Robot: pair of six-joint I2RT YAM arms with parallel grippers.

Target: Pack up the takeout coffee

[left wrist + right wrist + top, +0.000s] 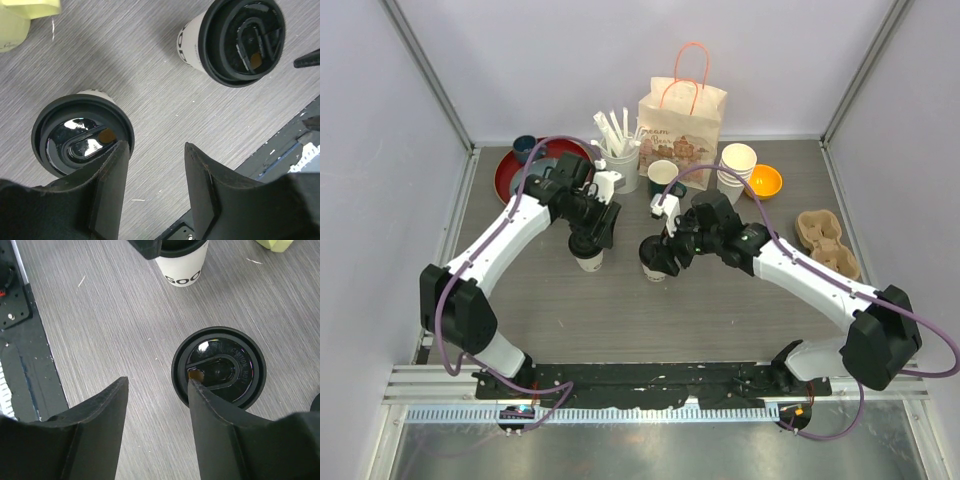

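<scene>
You have both lidded cups upright on the counter (620, 310), long axes vertical, contents hidden. The left cup (82, 135) sits beside your spread left fingers (112, 185), the right cup (218, 367) beside your spread right fingers (220, 430), which hold nothing.

Two cream-white paper cups with round black lids stand upright on the bench (620, 320). The left cup (82, 135) sits just outside the left fingers (107, 195); the right cup (218, 367) just outside the right fingers (220, 430).

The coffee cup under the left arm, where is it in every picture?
Top external: the cup, mid-picture, left one of the lidded pair.
Left wrist: the cup, lower left, lid facing up.
Right wrist: the cup, top edge, partly cut off.
Shared landmark: the other lidded cup.
</scene>
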